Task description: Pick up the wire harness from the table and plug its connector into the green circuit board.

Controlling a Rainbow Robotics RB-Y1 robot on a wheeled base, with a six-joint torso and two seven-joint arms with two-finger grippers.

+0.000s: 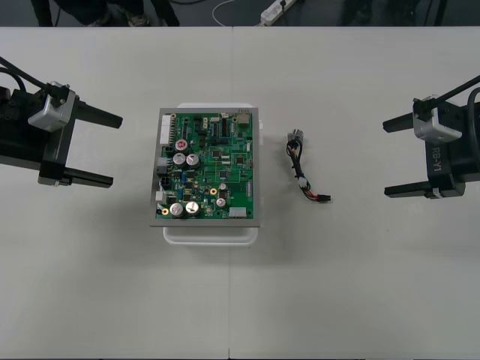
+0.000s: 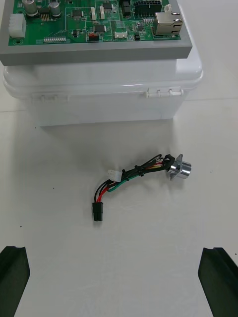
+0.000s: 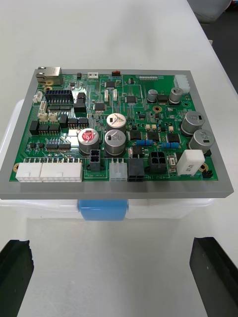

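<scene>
**Harness Left Lying Beside the Board, Both Jaws Wide Open**

The green circuit board (image 1: pixel 208 166) is seen at the centre of the front view. It is set on a white base (image 1: pixel 210 234), whose edge shows below it. The wire harness (image 1: pixel 304 169) is laid on the light desk (image 1: pixel 360 285) just right of the board, apart from it and gripped by nothing. Its round metal socket (image 1: pixel 296 137) is turned toward the upper part of the frame. Its small black plug (image 1: pixel 324 198) rests on the desk toward the lower right, and the red, black and green wires are curved between the two ends.

The left jaws are found at the left edge of the frame, well apart from the board. The left fingers (image 1: pixel 96 117) are pointed toward the board and spread wide, with nothing held between them. In the left wrist view the board is faced across a stretch of bare desk, and a blue tab (image 3: pixel 103 209) is seen on the near wall of the base.

The right jaws are found at the right edge of the frame. The right fingers (image 1: pixel 397 124) are spread just as wide and are equally empty. In the right wrist view the harness is seen lying ahead of these open fingers, between them and the base, and touched by neither finger.
</scene>
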